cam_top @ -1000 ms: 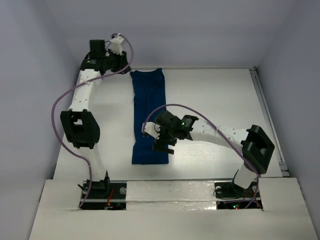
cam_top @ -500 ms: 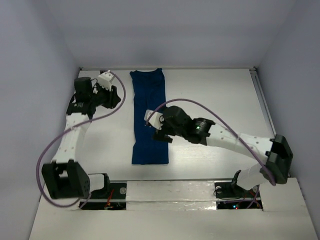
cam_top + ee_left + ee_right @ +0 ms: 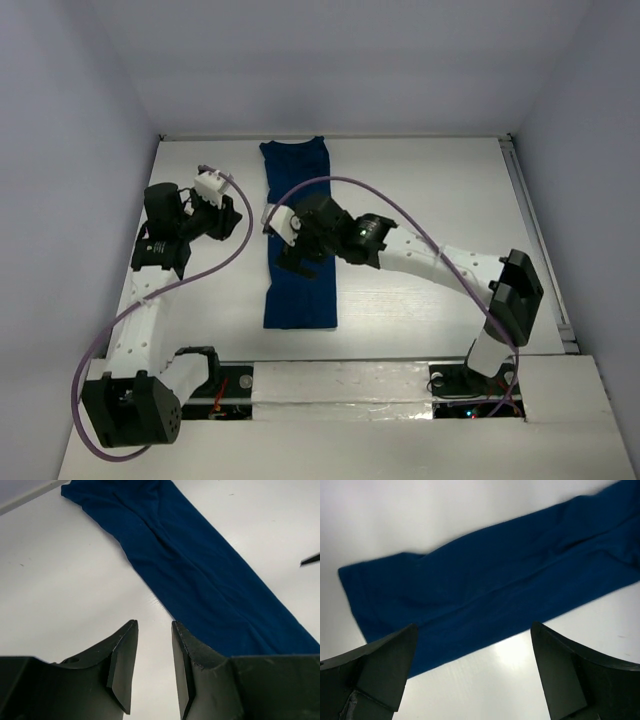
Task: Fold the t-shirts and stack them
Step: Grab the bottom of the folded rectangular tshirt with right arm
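Observation:
The t-shirt [image 3: 298,230] lies flat as a long narrow navy strip running from the table's far edge toward the near edge, plain blue side up. My right gripper [image 3: 292,255] hovers over the strip's middle, open wide and holding nothing. In the right wrist view the t-shirt [image 3: 485,580] crosses above the right gripper [image 3: 474,627], and bare table shows between its fingers. My left gripper [image 3: 230,218] hangs just left of the strip, apart from it. In the left wrist view the left gripper [image 3: 154,625] shows a narrow empty gap over white table, with the t-shirt [image 3: 200,575] ahead and to the right.
The white table [image 3: 430,190] is walled at the back and on both sides. A metal rail [image 3: 530,230] runs along its right edge. Purple cables loop over both arms, one [image 3: 340,183] arching above the shirt.
My left arm has pulled back from the far left corner toward the near side, beside the shirt's middle. My right gripper has moved farther and left over the shirt.

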{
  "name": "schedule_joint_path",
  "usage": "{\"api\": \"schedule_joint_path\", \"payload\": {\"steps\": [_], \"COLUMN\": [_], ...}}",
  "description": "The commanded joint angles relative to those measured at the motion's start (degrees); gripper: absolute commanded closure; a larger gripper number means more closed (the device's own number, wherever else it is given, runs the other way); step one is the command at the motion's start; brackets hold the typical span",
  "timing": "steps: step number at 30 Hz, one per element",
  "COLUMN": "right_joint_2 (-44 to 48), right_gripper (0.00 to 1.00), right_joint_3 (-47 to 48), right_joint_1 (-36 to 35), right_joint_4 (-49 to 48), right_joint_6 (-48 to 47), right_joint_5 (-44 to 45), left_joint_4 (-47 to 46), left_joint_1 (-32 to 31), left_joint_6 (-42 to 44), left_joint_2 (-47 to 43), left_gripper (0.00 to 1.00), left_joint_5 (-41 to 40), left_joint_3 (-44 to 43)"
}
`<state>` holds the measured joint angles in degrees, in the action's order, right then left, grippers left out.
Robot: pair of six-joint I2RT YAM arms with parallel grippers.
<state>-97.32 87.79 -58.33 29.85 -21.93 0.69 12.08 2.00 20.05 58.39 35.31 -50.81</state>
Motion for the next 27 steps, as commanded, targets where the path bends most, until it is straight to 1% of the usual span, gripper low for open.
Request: {"api": "schedule_joint_path", "payload": {"steps": [1,4,5,8,11,13,16,18,25,27], "right_joint_2": [-1.12,-2.17,-1.91,-1.30,-1.56,-3.39,-6.12,-7.09,-12.89,-13.33], "right_gripper": [0.00,0.01,0.02,0.07,0.06,0.06,0.06,0.06,0.07,0.07], "right_joint_3": [-4.88,-8.41,-10.95,-14.30,-17.12,-17.21,-16.34,-15.90,-12.82,-12.47], "right_joint_1": [-2.49,-5.64,-6.53,-9.34,-12.32,-13.48,-15.23,-15.94,-16.65,-16.65], "right_joint_4": [0.93,-0.31,-0.66,-2.07,-3.48,-4.00,-4.79,-4.97,-5.85,-5.76], "right_joint_6": [0.93,-0.12,-0.48,-0.92,-1.18,-1.18,-1.53,-1.62,-0.74,-0.48], "right_joint_5": [-5.35,-3.16,-2.02,-3.05,-2.45,-1.83,-0.95,-0.95,5.81,6.17], "left_joint_4": [-1.71,-1.79,-1.97,-2.41,-3.02,-3.55,-4.08,-3.82,-3.38,-3.29], "left_joint_1": [0.37,0.37,0.37,0.37,0.37,0.37,0.37,0.37,0.37,0.37], "left_joint_6": [0.60,0.77,0.86,1.48,1.92,1.92,1.22,0.95,1.04,1.21], "left_joint_2": [-2.84,-2.84,-2.58,-2.49,-2.84,-3.11,-3.90,-4.51,-5.04,-5.22], "left_gripper": [0.70,0.70,0.70,0.70,0.71,0.71,0.71,0.71,0.72,0.72], "left_joint_5": [0.02,-0.15,-0.33,-1.47,-3.93,-7.00,-9.38,-8.86,-9.47,-9.47], "left_joint_3": [1.32,2.02,2.11,2.38,2.03,1.85,1.24,1.06,1.06,1.15]}}
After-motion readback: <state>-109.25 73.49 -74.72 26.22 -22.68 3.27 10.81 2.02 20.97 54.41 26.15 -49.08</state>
